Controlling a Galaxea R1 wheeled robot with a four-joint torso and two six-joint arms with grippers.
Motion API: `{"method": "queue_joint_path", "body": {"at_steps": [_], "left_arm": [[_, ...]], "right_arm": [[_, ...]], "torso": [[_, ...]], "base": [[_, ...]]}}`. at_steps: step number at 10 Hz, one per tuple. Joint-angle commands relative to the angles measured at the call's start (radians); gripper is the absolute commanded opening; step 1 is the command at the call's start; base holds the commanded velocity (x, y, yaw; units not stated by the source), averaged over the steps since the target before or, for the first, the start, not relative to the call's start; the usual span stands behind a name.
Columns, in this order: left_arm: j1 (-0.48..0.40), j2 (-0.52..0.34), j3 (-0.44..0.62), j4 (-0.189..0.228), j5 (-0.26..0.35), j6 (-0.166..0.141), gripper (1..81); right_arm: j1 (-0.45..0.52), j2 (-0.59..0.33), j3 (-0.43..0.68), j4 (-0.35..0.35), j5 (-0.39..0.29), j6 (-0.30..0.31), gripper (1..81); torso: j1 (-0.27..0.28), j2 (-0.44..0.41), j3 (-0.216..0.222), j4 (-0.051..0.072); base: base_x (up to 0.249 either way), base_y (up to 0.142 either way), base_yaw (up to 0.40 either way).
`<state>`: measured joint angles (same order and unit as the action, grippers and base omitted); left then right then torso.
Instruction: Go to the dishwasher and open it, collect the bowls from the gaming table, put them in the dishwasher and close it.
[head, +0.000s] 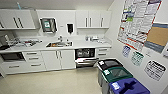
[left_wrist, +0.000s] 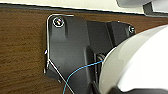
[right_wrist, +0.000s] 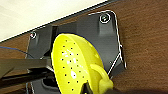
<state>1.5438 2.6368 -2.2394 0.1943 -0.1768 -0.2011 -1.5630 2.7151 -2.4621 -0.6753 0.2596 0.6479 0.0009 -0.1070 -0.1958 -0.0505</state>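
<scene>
While the head view is looking down into a kitchenette, these lines are standing:

Dishwasher: sitting under the white counter, right of the sink; its steel door is hanging partly open, dark racks showing behind it.
Bowl: a yellow-green bowl dotted with small dark specks is lying close against the right wrist camera, tilted, its rim running toward the picture's lower edge.
Right gripper: something is pressing at the bowl's rim, but I cannot tell how the fingers are standing.
Left gripper: a white rounded shape is sitting close to the left wrist camera; the fingers' state cannot be told.
Writing: posters and notices are hanging on the right wall; nothing is reading clearly.
Bins: black, green and blue bins are standing in a row along that wall, just right of the dishwasher.
</scene>
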Motion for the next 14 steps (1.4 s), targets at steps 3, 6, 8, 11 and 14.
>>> {"method": "queue_joint_path", "body": {"at_steps": [3,6,8,11,14], "left_arm": [[-0.034,-0.027,0.014,0.013,0.04,0.008,1.0],[-0.034,-0.027,0.014,0.013,0.04,0.008,1.0],[-0.034,-0.027,0.014,0.013,0.04,0.008,1.0],[-0.034,-0.026,0.014,0.013,0.04,0.008,1.0],[-0.034,-0.027,0.014,0.013,0.042,0.008,1.0]], "right_arm": [[0.031,-0.027,-0.004,-0.013,-0.034,-0.004,1.0],[0.033,-0.025,-0.004,-0.013,-0.034,-0.004,1.0],[0.033,-0.025,-0.004,-0.015,-0.034,-0.004,1.0],[0.033,-0.025,-0.006,-0.013,-0.034,-0.004,1.0],[0.033,-0.024,-0.006,-0.013,-0.034,-0.004,1.0]], "torso": [[0.0,0.0,0.0,0.0],[0.0,0.0,0.0,0.0],[0.0,0.0,0.0,0.0],[0.0,0.0,0.0,0.0],[0.0,0.0,0.0,0.0]], "base": [[0.128,0.0,0.0],[0.128,0.0,0.0],[0.128,0.0,0.0],[0.128,0.0,0.0],[0.128,0.0,0.0]]}}
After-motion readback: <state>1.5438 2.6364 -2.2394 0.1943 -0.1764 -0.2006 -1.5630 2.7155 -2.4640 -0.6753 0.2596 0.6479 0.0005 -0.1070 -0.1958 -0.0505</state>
